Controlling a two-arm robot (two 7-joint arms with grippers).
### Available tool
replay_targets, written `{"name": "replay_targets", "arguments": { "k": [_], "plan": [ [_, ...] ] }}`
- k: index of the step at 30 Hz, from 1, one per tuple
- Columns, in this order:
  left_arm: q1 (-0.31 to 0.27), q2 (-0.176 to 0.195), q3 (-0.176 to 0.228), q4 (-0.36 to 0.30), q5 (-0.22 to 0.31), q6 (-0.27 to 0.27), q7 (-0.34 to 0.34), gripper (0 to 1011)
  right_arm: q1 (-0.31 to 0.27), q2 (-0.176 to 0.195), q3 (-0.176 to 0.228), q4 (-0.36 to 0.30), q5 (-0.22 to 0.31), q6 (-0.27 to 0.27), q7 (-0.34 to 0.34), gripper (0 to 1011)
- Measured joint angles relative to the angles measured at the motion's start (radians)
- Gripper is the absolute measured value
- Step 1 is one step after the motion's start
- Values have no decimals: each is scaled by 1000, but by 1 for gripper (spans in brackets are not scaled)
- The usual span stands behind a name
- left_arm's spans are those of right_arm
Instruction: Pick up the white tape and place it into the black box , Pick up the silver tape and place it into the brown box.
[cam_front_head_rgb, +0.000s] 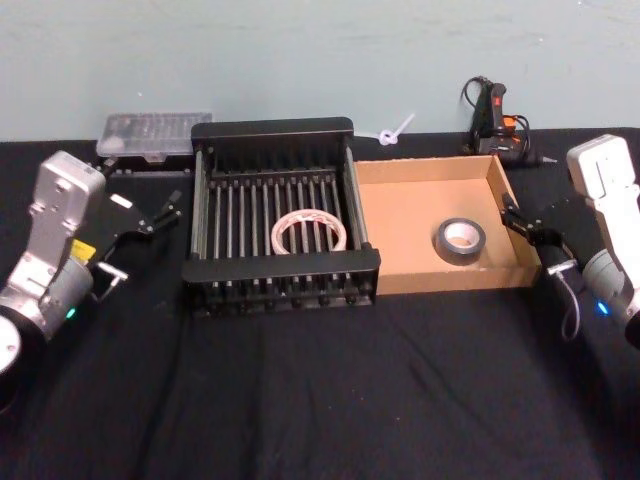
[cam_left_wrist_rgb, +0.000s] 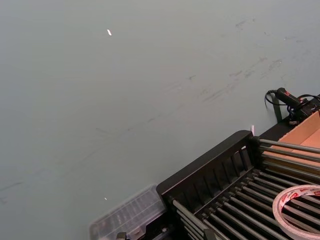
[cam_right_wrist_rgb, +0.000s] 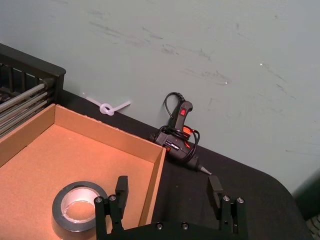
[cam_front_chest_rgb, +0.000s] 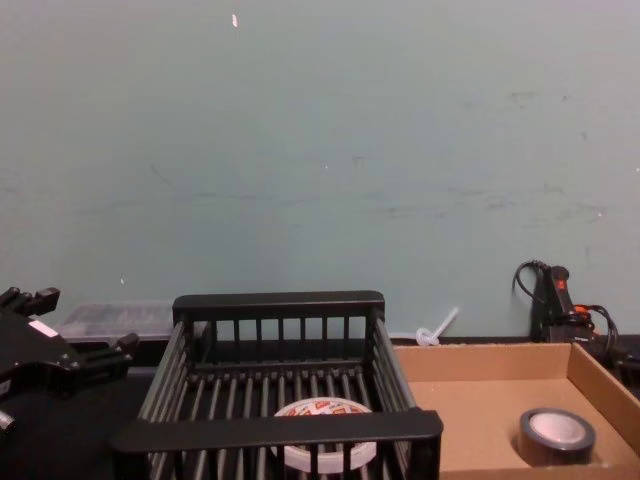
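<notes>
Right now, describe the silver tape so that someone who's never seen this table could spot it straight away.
Find the two boxes side by side on the black cloth; go to the brown box on the robot's right, beside the black box. The silver tape lies flat on its floor, near the right wall. It is a thick grey roll with a dark side, unlike the flat white tape with red print in the black box.

— How's my light?
— Dim and even from above. The pale green wall reads flat, without glare.
— Shadows?
— Soft ones inside the shallow brown cardboard box. The clear plastic case beside the wall looks blurred.
</notes>
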Motion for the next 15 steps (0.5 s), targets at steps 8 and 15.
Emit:
{"name": "replay_targets", "arguments": {
  "k": [8, 15],
  "plan": [
    [0, 0, 0, 0, 0, 0, 0, 1001, 0, 0, 0, 0, 0, 0, 0, 1002],
    [0, 0, 0, 0, 0, 0, 0, 1001, 0, 0, 0, 0, 0, 0, 0, 1002]
  ]
}}
